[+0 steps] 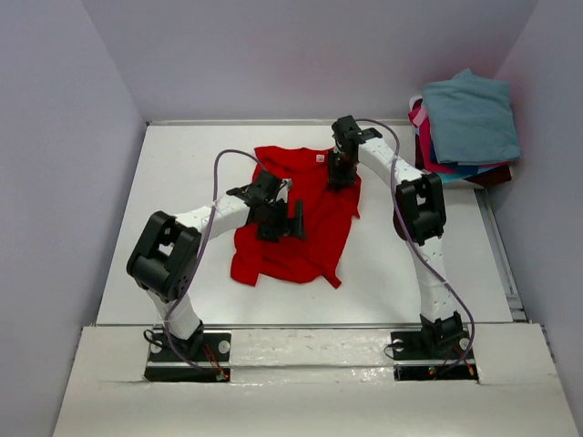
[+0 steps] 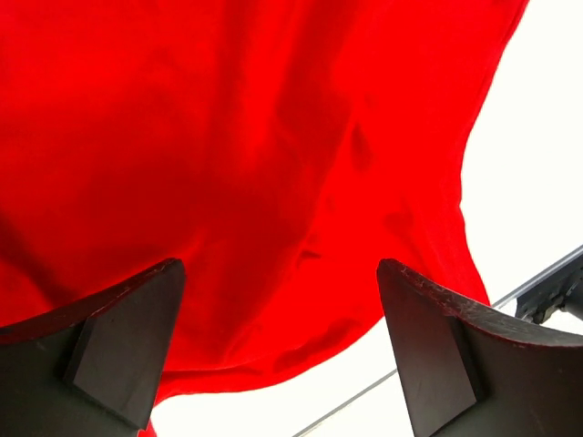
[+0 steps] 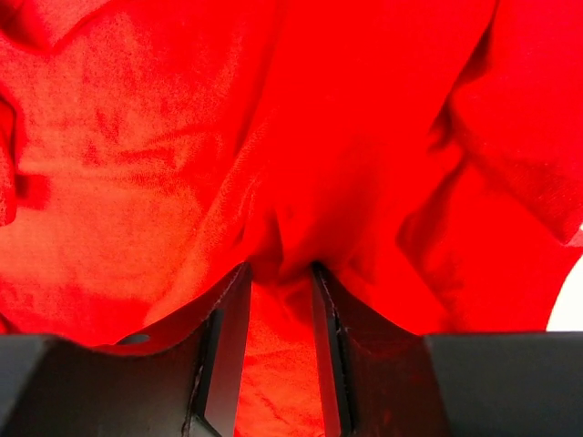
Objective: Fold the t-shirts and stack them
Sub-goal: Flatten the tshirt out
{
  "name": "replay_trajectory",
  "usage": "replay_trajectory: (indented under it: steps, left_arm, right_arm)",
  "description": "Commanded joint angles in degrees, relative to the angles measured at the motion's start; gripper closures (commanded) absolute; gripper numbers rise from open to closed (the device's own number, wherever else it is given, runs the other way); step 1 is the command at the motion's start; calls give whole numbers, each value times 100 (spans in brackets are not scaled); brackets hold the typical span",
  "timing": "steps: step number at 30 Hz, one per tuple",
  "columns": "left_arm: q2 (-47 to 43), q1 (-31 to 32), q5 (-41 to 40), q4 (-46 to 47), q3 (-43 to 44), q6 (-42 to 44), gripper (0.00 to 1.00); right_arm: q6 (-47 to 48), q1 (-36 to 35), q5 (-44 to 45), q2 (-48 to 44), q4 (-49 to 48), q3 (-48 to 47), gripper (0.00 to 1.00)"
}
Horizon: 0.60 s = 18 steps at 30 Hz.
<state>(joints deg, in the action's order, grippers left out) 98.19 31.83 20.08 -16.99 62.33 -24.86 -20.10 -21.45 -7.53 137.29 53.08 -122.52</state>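
Two pincers, one red t-shirt, one pile of other shirts.

Count: the red t-shirt [image 1: 319,238] lies alone on the white desk [image 1: 182,200]. The pile sits well off to the right of the right pincer [image 1: 342,173], at the desk's far right edge. It shows four colours: a teal-blue t-shirt [image 1: 469,114] on top, a pink t-shirt [image 1: 423,137] beneath it, then a blue t-shirt [image 1: 460,170], and a dark maroon t-shirt [image 1: 496,176] at the bottom. I cannot tell whether each colour is a single garment.

Orientation: the red t-shirt's long axis runs from the far side of the desk to the near side, with the near end leaning a little to the left. Its collar, with a small white label [image 1: 321,157], is at the far end, just left of the right pincer. The hem is at the near end, on the near side of the left pincer [image 1: 284,221]. The cloth is rumpled and not flat.

Right pincer [image 3: 281,269]: it is down on the far right part of the red t-shirt. Its jaws are drawn close together, still closing on a raised ridge of the cloth, not yet pinching it.

Left pincer [image 2: 282,273]: it is over the middle of the red t-shirt, towards its left side. Its jaws are spread wide with nothing between them. In its wrist view, red cloth fills the space beyond the fingertips, and bare desk shows to the right.
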Motion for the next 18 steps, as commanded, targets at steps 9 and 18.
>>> replay_trajectory:
  steps: [9,18]
  left_arm:
    - [-160,7,339,-181,-572,-203,2]
    - [-310,7,85,-269,-968,-291,3]
  right_arm:
    - [129,-17,146,-98,-325,466,65]
    - [138,-17,550,-422,-377,1221,70]
